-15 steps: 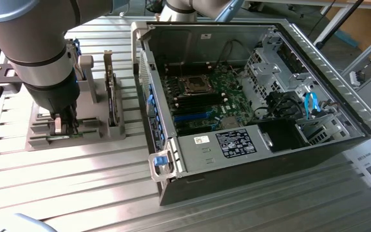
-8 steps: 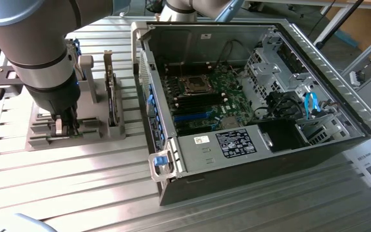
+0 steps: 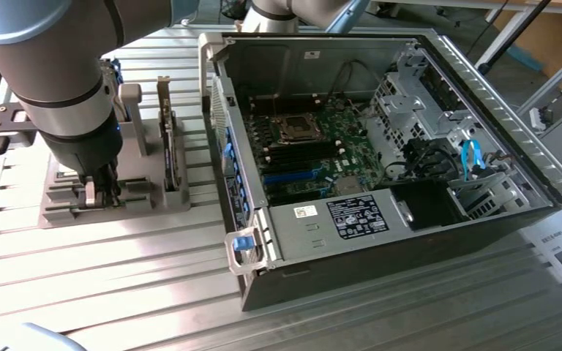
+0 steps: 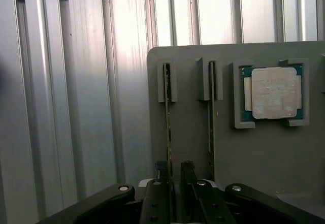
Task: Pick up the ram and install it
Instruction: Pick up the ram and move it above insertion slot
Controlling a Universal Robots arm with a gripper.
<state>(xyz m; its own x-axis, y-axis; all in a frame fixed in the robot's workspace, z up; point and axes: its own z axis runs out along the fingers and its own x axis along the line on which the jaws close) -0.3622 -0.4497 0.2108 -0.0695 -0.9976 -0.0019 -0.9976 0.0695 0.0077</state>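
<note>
Ram (image 4: 167, 122) stands on edge in a slotted grey holder (image 4: 264, 158) on the surface (image 4: 86, 107). Claw (image 4: 175, 176) is narrow but not closed, one finger on either side of the stick. Probably light, stiff and brittle; pinch the flat faces along the upper edge, clear of the contacts.

The lower end of the long, thin green circuit-board ram stick (image 4: 167, 122) runs between the black fingers of the hand (image 4: 174, 169) and is hidden there; whether a finger touches it cannot be told. In the exterior view the grey robot arm (image 3: 56, 80) covers part of the grey slotted holder block (image 3: 164, 201). Print on the black label (image 3: 356, 217) inside the open computer case (image 3: 291, 241) is too small to read.
</note>
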